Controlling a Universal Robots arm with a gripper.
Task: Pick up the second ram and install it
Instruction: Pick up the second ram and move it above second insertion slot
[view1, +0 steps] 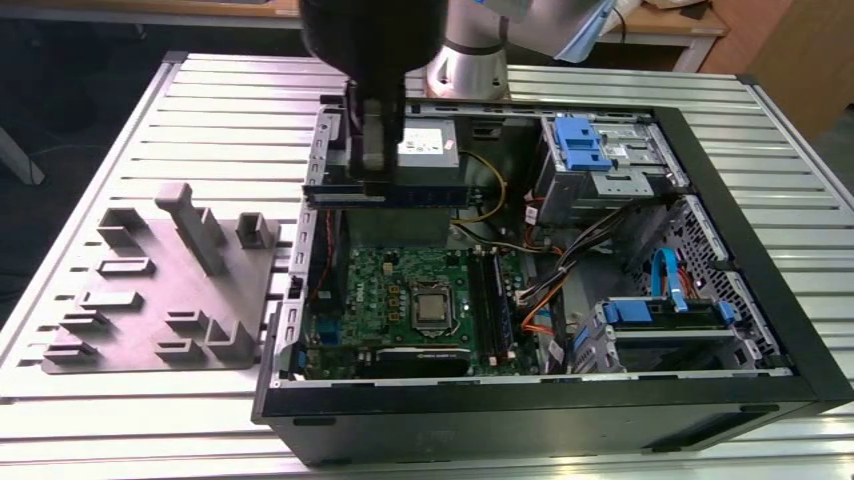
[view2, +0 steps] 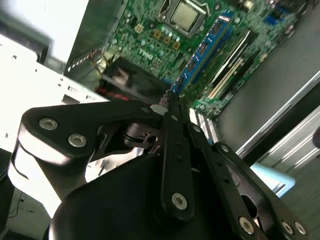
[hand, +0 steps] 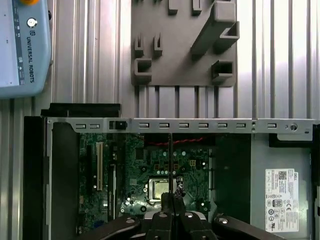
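Note:
In the exterior view my gripper (view1: 380, 182) hangs over the back of the open computer case (view1: 747, 330), shut on the second ram (view1: 427, 193). The ram is a thin dark blue-green stick held level, well above the motherboard (view1: 400, 300). It sticks out to both sides of the fingers. In the first wrist view the ram (hand: 170, 160) shows edge-on as a thin dark line rising from the gripper (hand: 172, 202) over the board. In the second wrist view the black fingers (view2: 172, 150) are pressed together. Beyond them the held ram shows as a blue stick (view2: 205, 47) above the motherboard.
A grey plastic tray (view1: 147, 290) with upright blocks lies on the slatted table at the exterior view's left of the case. Inside the case are the power supply (view1: 434, 150), loose cables (view1: 561, 270) and blue-latched drive bays (view1: 587, 145). The case walls stand around the board.

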